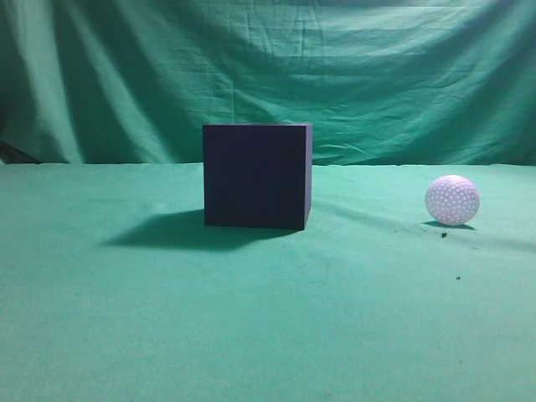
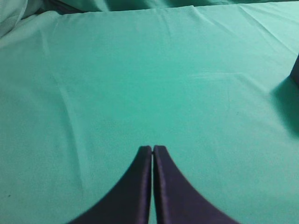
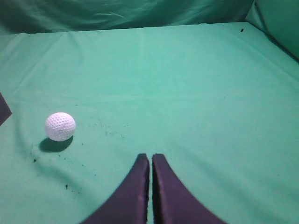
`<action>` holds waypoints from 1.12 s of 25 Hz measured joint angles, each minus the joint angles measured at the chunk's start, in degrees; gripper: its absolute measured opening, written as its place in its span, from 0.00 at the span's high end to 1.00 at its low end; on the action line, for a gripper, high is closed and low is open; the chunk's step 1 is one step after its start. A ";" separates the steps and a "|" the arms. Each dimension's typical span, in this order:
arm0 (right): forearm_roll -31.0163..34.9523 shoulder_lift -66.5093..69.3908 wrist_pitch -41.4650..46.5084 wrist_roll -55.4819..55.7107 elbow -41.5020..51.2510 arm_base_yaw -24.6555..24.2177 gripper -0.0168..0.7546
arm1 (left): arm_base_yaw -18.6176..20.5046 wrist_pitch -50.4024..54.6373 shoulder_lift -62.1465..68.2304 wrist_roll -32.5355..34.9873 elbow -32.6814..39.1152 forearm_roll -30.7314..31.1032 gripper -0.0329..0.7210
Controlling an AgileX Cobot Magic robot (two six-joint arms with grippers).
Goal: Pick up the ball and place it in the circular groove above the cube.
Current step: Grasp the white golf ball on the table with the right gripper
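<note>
A white dimpled ball [image 1: 452,200] rests on the green cloth at the right of the exterior view. It also shows in the right wrist view [image 3: 60,126], ahead and to the left of my right gripper [image 3: 151,156], which is shut and empty. A dark cube [image 1: 256,176] stands upright at the middle of the table; its top groove is hidden from this low angle. A sliver of the cube shows at the right edge of the left wrist view [image 2: 295,70]. My left gripper [image 2: 153,148] is shut and empty over bare cloth. Neither arm shows in the exterior view.
Green cloth [image 1: 268,318] covers the table and hangs as a backdrop [image 1: 268,67] behind it. Small dark specks [image 3: 65,186] lie on the cloth near the ball. A corner of the cube shows at the left edge of the right wrist view [image 3: 3,108].
</note>
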 joint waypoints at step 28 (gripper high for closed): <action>8.82 0.00 -16.52 1.46 0.09 0.00 0.98 | 0.00 0.00 0.00 0.00 0.00 0.00 0.96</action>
